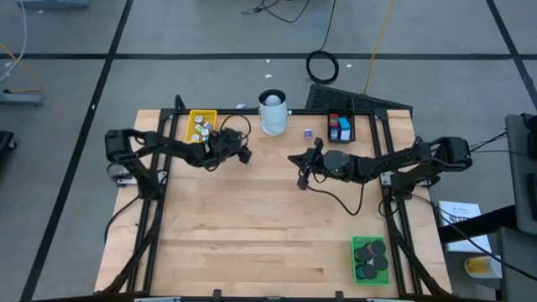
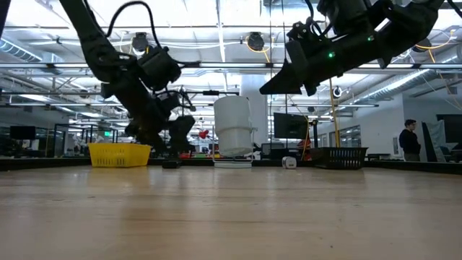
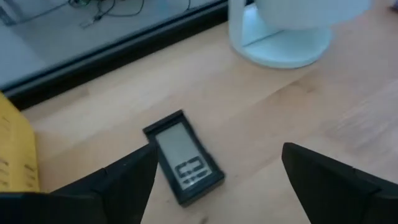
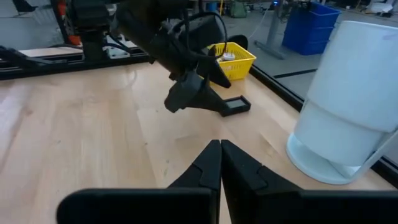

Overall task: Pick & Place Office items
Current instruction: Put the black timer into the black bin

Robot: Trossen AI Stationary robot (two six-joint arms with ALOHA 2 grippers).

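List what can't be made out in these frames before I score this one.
- Small black device on the table: display blurred in the left wrist view; hidden under the left gripper in the high view.
- Items in the yellow tray, black tray and green tray: too small to identify from above.
- White cylinder: top cut off by the left wrist view's edge.

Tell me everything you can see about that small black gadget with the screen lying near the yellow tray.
The small black gadget is a flat rectangle with a black frame around a grey screen showing dark digits. It lies face up on the wooden table, between the yellow tray and the white cylinder. The open left gripper hovers above it; nothing touches it.
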